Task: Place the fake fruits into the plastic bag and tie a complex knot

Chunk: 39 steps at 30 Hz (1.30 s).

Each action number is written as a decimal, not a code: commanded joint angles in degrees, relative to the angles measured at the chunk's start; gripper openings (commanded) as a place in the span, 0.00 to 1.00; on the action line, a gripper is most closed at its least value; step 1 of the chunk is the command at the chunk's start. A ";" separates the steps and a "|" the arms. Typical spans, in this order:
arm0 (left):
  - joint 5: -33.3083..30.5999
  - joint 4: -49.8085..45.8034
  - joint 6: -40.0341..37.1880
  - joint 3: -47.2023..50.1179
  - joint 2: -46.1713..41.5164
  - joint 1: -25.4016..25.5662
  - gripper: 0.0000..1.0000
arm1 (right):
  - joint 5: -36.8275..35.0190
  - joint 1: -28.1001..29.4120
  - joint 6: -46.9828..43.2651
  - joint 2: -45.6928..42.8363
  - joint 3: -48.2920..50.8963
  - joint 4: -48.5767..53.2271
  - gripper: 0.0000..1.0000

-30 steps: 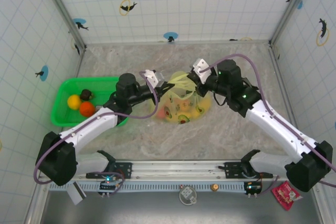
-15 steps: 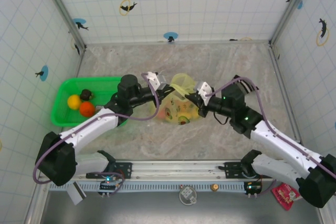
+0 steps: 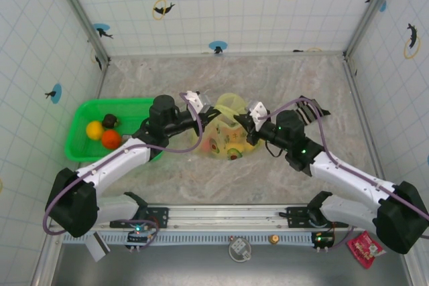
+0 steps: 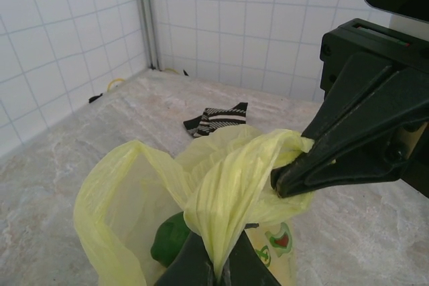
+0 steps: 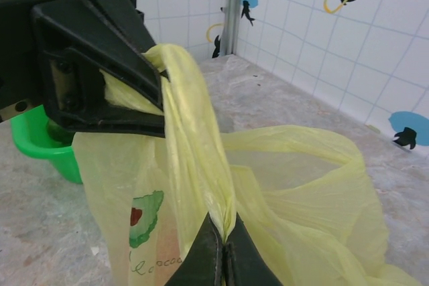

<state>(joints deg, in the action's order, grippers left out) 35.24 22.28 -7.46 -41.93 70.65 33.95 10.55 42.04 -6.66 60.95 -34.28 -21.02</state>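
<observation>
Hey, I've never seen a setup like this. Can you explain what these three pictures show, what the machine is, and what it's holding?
These are two robot arms bolted at the near edge of a marble-look table. One picture looks down from above. The other two come from small cameras on each wrist. The left end effector and the right end effector face each other, each pinching the gathered top of a thin yellow bag. A green fruit shows inside it. Beside it, a green basket holds three fruits: yellow, orange and dark. A striped cloth lies further back.
</observation>
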 commanded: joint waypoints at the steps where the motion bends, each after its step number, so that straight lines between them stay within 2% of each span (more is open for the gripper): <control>1: -0.15 -0.27 0.17 -1.11 0.37 -0.53 0.08 | -0.67 -0.75 1.54 -0.53 1.67 -3.32 0.00; 10: 2.35 -1.03 -1.07 -1.57 0.41 -0.54 0.34 | 2.36 -3.03 5.03 0.35 1.61 -6.63 0.00; 16: 2.62 -0.80 -0.68 -1.61 0.28 -0.72 0.40 | 3.39 -3.06 6.30 0.72 2.51 -7.59 0.00; 21: 5.29 0.52 0.70 -1.50 0.49 -1.43 0.45 | 2.91 -3.07 7.00 0.75 3.85 -8.63 0.00; 27: 7.24 2.52 2.39 -1.06 0.45 -2.38 0.46 | 0.57 -3.32 7.45 1.09 5.05 -9.74 0.00; 32: 8.64 4.12 3.85 -1.00 1.19 -2.83 0.49 | 3.24 -2.73 7.64 1.98 6.49 -10.65 0.00; 39: 11.78 5.49 5.89 -1.41 2.72 -3.03 0.60 | 0.53 0.50 7.07 3.19 9.56 -15.40 0.00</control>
<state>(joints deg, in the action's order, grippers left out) 43.75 25.36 -2.87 -42.04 72.73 31.44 12.51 41.58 0.60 63.24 -26.06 -31.55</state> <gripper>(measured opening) 0.592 0.042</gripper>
